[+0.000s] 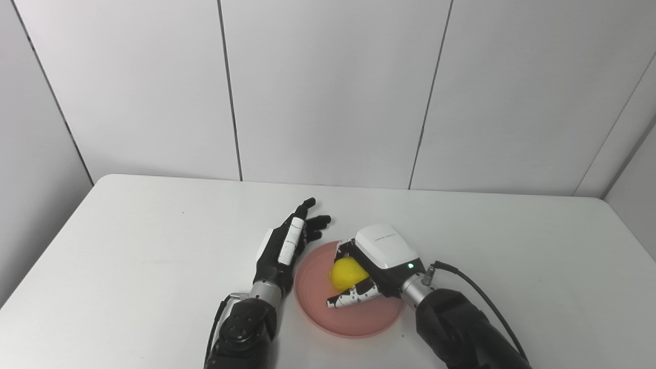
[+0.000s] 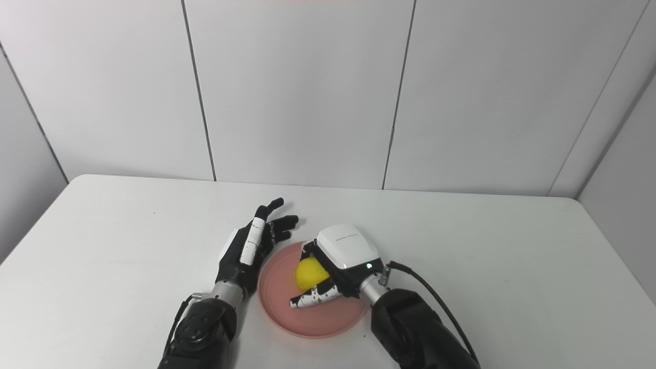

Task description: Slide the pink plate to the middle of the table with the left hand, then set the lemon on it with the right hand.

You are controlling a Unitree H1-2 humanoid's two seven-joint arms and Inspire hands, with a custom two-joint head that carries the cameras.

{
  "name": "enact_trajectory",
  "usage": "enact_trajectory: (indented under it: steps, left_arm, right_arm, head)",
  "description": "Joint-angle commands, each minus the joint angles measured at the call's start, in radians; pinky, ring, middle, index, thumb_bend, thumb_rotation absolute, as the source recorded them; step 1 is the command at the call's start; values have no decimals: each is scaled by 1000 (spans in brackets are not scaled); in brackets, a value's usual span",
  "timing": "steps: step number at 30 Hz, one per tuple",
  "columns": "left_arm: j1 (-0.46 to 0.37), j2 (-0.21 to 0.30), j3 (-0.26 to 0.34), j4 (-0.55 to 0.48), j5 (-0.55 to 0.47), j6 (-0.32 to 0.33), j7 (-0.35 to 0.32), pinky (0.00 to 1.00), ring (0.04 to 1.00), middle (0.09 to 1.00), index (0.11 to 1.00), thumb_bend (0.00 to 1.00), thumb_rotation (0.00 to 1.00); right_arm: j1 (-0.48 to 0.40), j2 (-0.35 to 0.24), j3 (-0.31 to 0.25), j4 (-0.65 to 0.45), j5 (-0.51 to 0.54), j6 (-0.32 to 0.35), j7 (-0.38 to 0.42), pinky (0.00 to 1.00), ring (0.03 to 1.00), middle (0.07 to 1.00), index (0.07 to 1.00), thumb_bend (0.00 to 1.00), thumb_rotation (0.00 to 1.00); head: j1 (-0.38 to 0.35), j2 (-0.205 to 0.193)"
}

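Observation:
A pink plate [image 1: 359, 320] lies on the white table [image 1: 154, 246], near the front middle. My right hand [image 1: 376, 264] is over the plate, fingers curled around a yellow lemon [image 1: 346, 272], which sits low over the plate's middle; I cannot tell whether the lemon touches the plate. My left hand [image 1: 287, 246] is open, fingers stretched forward and apart, lying next to the plate's left rim and holding nothing. The same scene shows in the right eye view, with the lemon [image 2: 310, 273] on the plate [image 2: 312, 323].
The table's back edge meets a white panelled wall [image 1: 328, 92]. A black cable [image 1: 476, 292] loops from my right wrist.

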State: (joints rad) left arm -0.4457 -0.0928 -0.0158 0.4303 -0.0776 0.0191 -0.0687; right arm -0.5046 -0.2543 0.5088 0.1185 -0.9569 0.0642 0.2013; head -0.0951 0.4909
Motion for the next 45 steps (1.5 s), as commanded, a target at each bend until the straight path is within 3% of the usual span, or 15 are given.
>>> enact_trajectory:
  steps: [1,6,7,12,19,21,22,25,27,31,34,38,41,43,45]
  left_arm:
    - [37,4,1,35,4,58,6,862,804,714,856,917,912]
    - [39,5,-3,34,0,51,2,836,807,725,863,898,922]
    - [39,4,-2,34,-3,52,1,822,803,727,858,905,915]
    - [42,5,0,34,-13,56,-4,762,794,742,861,905,903]
    - [44,5,4,32,-27,67,-10,766,813,780,872,917,889]
    - [44,6,2,36,-23,62,-9,766,831,805,875,918,890]
    - [44,7,-1,37,-19,58,-8,751,856,868,877,919,899]
    - [46,6,-3,35,-18,53,-4,743,864,902,874,919,902]
    - [47,6,-5,33,-15,53,-2,742,856,895,870,926,900]
    - [46,11,-14,36,-4,48,-4,772,830,785,872,936,928]
    - [47,10,-11,33,-3,55,0,783,823,772,871,950,928]
    - [45,12,-11,37,8,46,10,867,816,728,871,961,929]
    - [43,13,-4,39,2,46,10,871,816,738,877,952,929]
    - [41,11,2,41,-6,47,10,763,808,741,877,950,915]
    - [38,11,5,40,-9,53,9,734,816,740,883,953,925]
  right_arm:
    - [-40,0,-3,-20,-9,-37,-34,214,285,379,508,591,466]
    - [-40,-4,-1,-31,-13,-31,-24,214,282,374,461,641,546]
    - [-40,-6,-1,-36,-12,-28,-15,225,294,384,460,676,604]
    - [-41,-13,-5,-64,-17,-10,27,317,414,514,611,798,766]
    - [-41,-10,-29,-87,-4,1,55,399,511,603,667,881,848]
    - [-44,-7,-34,-92,-4,6,64,429,544,635,683,908,890]
    - [-46,-6,-36,-94,-4,7,68,489,599,681,697,926,913]
    - [-50,-4,-45,-100,-3,8,76,529,627,696,705,938,920]
    - [-52,-6,-50,-103,-2,5,80,548,640,701,709,930,920]
    - [-55,-14,-67,-121,6,6,102,550,614,689,716,911,953]
    - [-56,-23,-83,-137,14,3,112,541,600,684,716,918,984]
    - [-50,-23,-130,-151,61,-1,90,553,640,682,710,908,974]
    - [-41,-5,-194,-153,135,0,62,599,658,697,717,880,990]
    - [-25,24,-250,-145,211,13,36,651,694,720,728,854,979]
    - [-7,58,-302,-124,279,18,7,626,706,740,743,838,991]
  head:
    - [-2,-2]
    - [-1,-1]
    - [-1,-1]
    - [-1,-1]
    - [-3,0]
    - [-2,0]
    - [-2,0]
    - [-1,0]
    - [-1,-1]
    - [5,-2]
    - [5,-2]
    - [7,-2]
    - [8,-4]
    - [8,-4]
    - [23,-7]
